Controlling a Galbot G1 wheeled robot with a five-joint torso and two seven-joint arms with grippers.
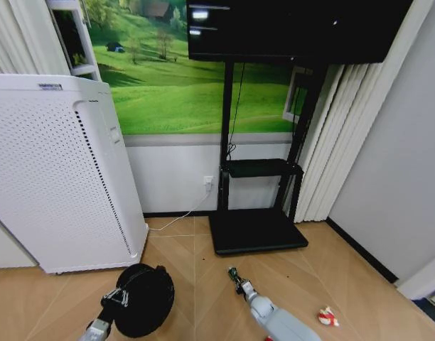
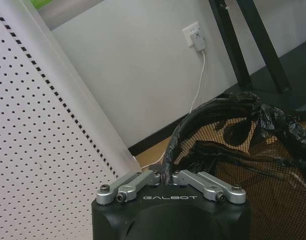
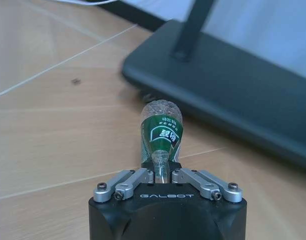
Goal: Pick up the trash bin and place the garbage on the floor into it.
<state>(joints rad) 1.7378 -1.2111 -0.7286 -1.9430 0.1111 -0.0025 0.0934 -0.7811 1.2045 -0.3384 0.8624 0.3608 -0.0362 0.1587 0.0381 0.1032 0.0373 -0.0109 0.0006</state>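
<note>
At nine o'clock in the head view stands the tall white perforated appliance (image 1: pixel 57 174), on the wooden floor (image 1: pixel 203 284) against the wall. Toward twelve o'clock a black screen stand (image 1: pixel 256 231) rests its flat base on the floor, with a wall socket (image 1: pixel 208 182) just beside it. At seven o'clock sits the trash bin (image 1: pixel 145 298), a black mesh wastebasket lined with a black bag; the left gripper (image 2: pixel 166 176) has its fingers clenched on the bin's rim. Near six o'clock the right gripper (image 3: pixel 161 172) has its fingers grasping the bottle (image 3: pixel 161 134), a small clear one with a green label, above the floor. At four o'clock a red-and-white wrapper (image 1: pixel 327 317) lies on the floor, well apart from the bin.
</note>
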